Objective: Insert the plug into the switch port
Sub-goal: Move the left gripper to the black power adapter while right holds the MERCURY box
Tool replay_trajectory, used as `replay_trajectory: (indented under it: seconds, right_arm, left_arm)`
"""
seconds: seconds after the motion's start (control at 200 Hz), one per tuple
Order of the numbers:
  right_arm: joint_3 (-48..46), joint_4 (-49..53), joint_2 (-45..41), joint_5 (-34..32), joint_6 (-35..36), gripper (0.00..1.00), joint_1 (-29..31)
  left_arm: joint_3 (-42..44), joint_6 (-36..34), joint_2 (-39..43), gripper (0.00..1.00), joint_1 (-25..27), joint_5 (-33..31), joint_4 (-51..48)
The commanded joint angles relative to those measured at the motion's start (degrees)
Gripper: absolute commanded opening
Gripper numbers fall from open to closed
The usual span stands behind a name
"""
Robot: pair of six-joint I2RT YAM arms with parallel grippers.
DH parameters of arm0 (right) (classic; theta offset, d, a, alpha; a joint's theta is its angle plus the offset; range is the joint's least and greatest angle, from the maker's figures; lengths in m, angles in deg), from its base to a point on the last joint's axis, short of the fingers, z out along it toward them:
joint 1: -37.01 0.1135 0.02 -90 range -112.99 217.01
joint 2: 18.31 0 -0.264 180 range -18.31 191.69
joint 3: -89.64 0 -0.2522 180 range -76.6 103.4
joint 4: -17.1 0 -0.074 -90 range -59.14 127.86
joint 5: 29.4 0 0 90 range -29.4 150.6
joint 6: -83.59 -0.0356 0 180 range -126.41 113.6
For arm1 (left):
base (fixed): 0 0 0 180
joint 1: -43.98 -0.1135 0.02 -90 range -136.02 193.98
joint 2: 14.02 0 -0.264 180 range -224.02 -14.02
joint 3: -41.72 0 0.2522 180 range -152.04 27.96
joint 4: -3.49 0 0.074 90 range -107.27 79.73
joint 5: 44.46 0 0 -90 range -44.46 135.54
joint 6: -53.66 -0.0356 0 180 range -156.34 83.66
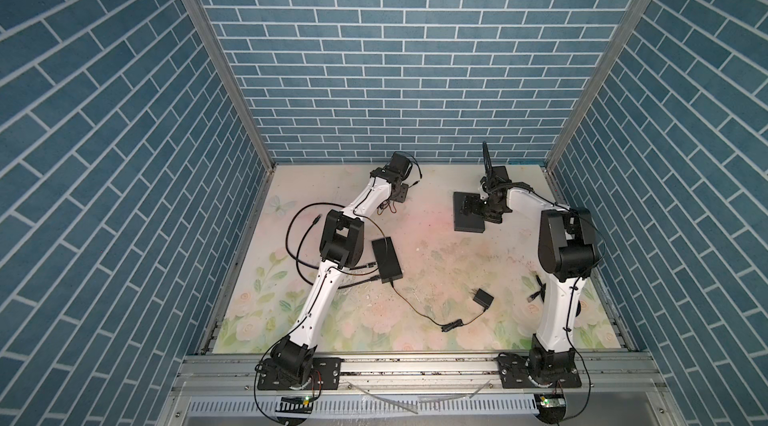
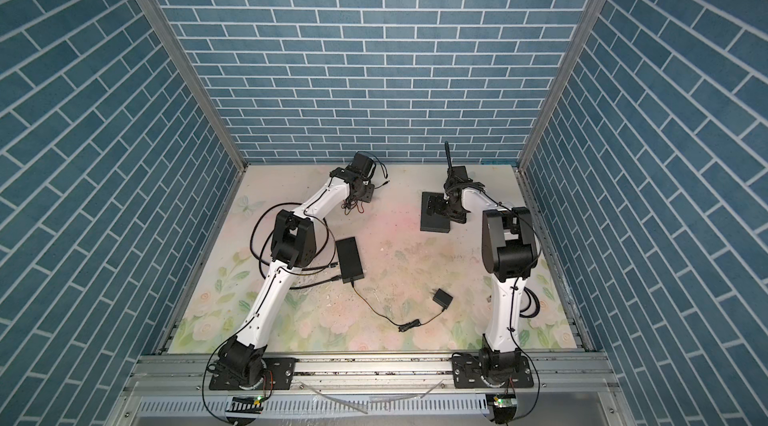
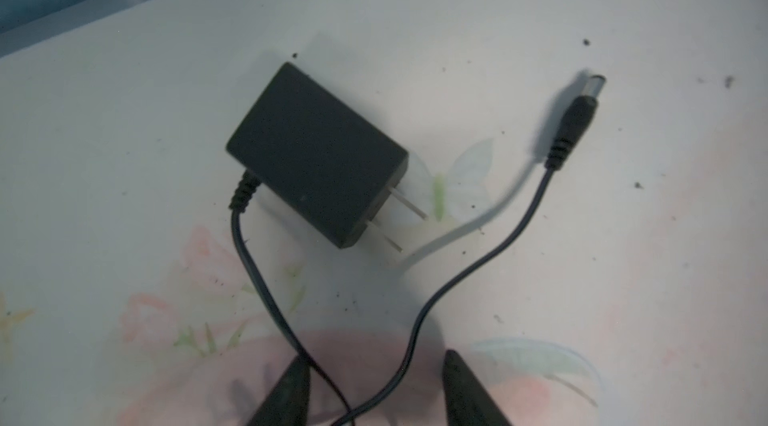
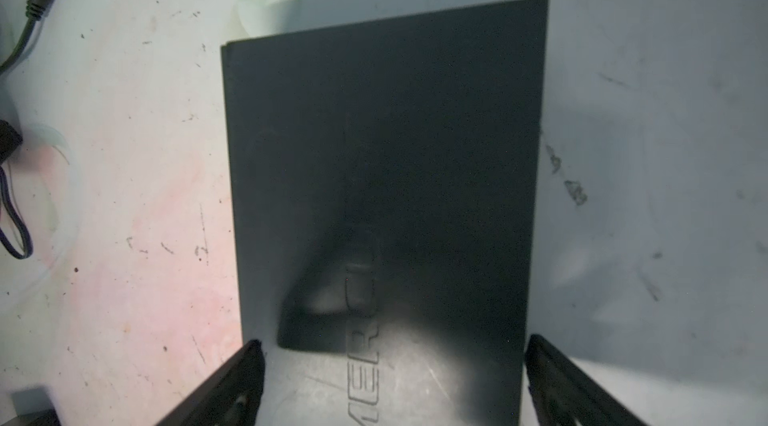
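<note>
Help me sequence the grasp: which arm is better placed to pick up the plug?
Left. The left claw hangs open over the cable, the plug just beyond it; the right claw hangs open over the switch.

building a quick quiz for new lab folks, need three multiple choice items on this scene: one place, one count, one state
1. In the left wrist view, where does the barrel plug lie? A in a port; B on the mat beside the adapter; C pinched in a grip.
2. How many metal prongs does that adapter show? A one; B two; C four.
3. How does the right gripper stand? A shut tight; B shut on a cable; C open, fingers flanking the switch.
Answers: B, it rests loose on the mat near the adapter. B, two prongs jut from its end. C, a wide gap, one finger by each switch edge.
</note>
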Motion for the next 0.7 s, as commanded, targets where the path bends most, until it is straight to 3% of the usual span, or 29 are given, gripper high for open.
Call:
replay_trajectory:
  seconds: [0.0,0.13,0.33,0.445,0.56,0.695]
  right_arm:
    - [-0.1,1.5,-2.2,0.4,2.1,0.97,0.2]
    - [-1.7,2.0,-4.3,0.0,2.4,0.97,0.3]
    - [-6.4,1.5,-8.5,-1.2,2.5,0.97,0.1]
    - [-9.1,0.8,-10.9,-1.2,2.3,0.97,0.0]
    - [-10.9,0.7,-12.6,-0.9,2.7,0.97,-0.1]
    - [-11.3,1.0,-13.4,-0.6,3.0,0.97,-0.3]
  left_arm:
    - [1.4,-0.6,0.1,0.27,-0.4,2.8,-5.3]
    - [9.3,-1.3,5.8,0.05,-0.4,4.6,-5.1]
    - [35.1,-5.9,24.2,0.0,-0.3,12.9,6.6]
    - [45.6,-11.0,31.4,0.01,-0.4,18.7,6.8]
    - [52.2,-14.8,35.6,0.03,-0.6,20.3,5.3]
    - [53.9,-14.3,36.4,0.31,-1.3,17.9,4.6]
